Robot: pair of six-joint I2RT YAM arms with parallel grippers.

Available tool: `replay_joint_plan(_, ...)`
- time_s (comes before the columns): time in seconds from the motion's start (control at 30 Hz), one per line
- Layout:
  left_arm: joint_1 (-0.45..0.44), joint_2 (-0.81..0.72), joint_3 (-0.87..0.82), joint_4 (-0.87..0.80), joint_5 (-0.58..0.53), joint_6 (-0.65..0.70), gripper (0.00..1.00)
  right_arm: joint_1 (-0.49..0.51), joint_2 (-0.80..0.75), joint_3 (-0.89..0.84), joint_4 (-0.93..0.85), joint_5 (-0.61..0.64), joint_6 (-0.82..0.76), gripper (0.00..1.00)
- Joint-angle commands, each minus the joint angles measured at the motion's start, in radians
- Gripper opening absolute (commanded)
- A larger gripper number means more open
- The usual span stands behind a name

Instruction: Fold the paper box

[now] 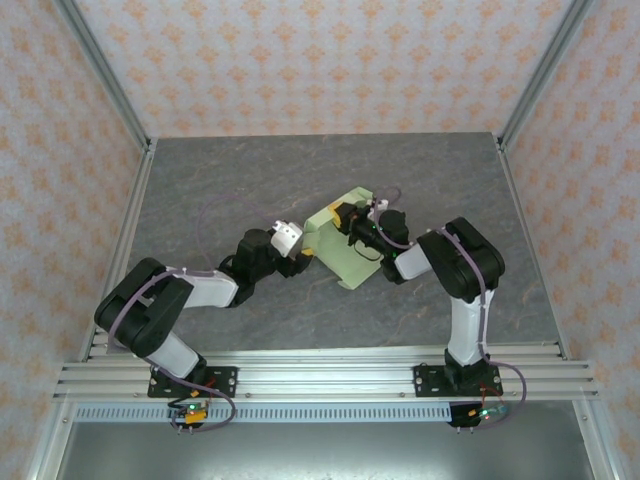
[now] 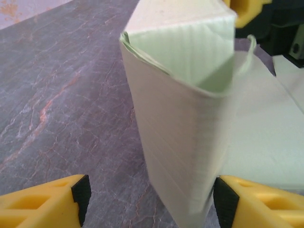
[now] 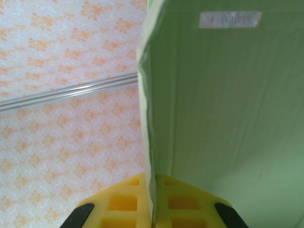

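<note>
Right gripper (image 3: 151,192) pinches the paper box (image 3: 213,95); left gripper (image 2: 149,197) gapes around it.

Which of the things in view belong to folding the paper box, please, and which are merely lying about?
Job in hand: paper box, partly folded; right gripper, shut on its edge; left gripper, open around a raised panel.
Just surroundings: grey table; patterned walls; metal rails.
</note>
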Motion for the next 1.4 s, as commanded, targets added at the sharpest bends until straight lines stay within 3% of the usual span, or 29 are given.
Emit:
replay_joint_plan(0.0,0.006,0.017,0.032,0.098,0.003,-0.023,0.7,0.028,-0.034,-0.024,-0.007,-0.001,-0.018,0.08)
replay_joint_plan(0.27,0.005,0.027,0.026,0.092,0.054,-0.041,0.57,0.07,-0.036,-0.039,-0.011,0.016,-0.021,0.08)
replay_joint_plan(0.43,-0.007,0.06,0.013,0.128,0.041,-0.118,0.56,0.092,-0.05,-0.069,-0.02,0.055,-0.032,0.08)
replay_joint_plan(0.63,-0.049,0.104,0.016,0.169,-0.012,-0.19,0.62,0.132,-0.073,-0.1,-0.053,0.113,-0.063,0.09)
replay_joint_plan(1.0,-0.088,0.153,-0.007,0.228,-0.012,-0.209,0.55,0.176,-0.126,-0.163,-0.063,0.191,-0.08,0.24)
replay_joint_plan(1.1,-0.092,0.17,-0.006,0.229,-0.011,-0.217,0.46,0.175,-0.149,-0.181,-0.07,0.197,-0.092,0.28)
replay_joint_plan(1.17,-0.095,0.179,-0.006,0.237,-0.015,-0.224,0.41,0.175,-0.173,-0.198,-0.078,0.197,-0.125,0.31)
replay_joint_plan(1.37,-0.104,0.184,0.0,0.227,-0.022,-0.235,0.41,0.175,-0.321,-0.272,-0.208,0.18,-0.355,0.37)
